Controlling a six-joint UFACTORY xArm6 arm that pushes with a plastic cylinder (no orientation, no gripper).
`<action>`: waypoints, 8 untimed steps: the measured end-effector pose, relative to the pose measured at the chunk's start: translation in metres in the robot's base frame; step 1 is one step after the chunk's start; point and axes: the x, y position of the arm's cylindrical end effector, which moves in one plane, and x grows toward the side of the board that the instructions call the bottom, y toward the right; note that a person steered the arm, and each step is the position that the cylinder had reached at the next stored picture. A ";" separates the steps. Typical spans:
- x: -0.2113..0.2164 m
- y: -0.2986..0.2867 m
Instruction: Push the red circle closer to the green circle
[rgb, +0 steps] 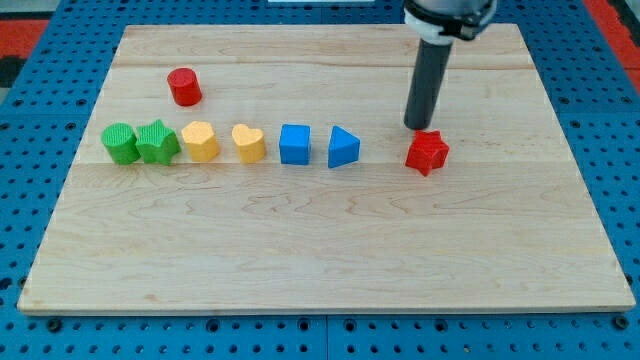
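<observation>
The red circle stands at the board's upper left. The green circle is below it and a little to the left, at the left end of a row of blocks. My tip is far to the right, just above the red star and close to touching it. The dark rod rises from the tip to the view's top.
Right of the green circle, the row holds a green star, a yellow block, a yellow heart, a blue cube and a blue triangle. The wooden board lies on a blue pegboard.
</observation>
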 end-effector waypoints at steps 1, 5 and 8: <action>-0.034 -0.019; -0.055 -0.233; -0.054 -0.311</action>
